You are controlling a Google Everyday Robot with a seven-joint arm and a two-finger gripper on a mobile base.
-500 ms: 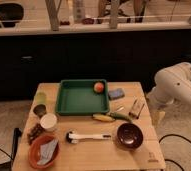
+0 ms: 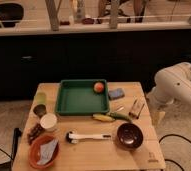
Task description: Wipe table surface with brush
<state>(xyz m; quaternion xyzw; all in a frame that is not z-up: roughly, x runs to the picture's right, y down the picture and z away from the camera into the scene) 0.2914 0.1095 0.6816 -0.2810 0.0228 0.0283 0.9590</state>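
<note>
Nothing has shifted in the last half second: the brush [image 2: 89, 136] lies untouched on the tabletop [image 2: 89, 156] beside the bowl [image 2: 129, 136]. The claw [image 2: 157, 114] hangs just off the tabletop's edge beyond the bowl, and I cannot tell its state. Wiping has not begun.

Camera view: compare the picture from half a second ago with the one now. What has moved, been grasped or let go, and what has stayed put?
Nothing has visibly changed. The arm stays beside the right edge of the table surface, and its claw is in view. The brush lies untouched, left of the brown bowl.
</note>
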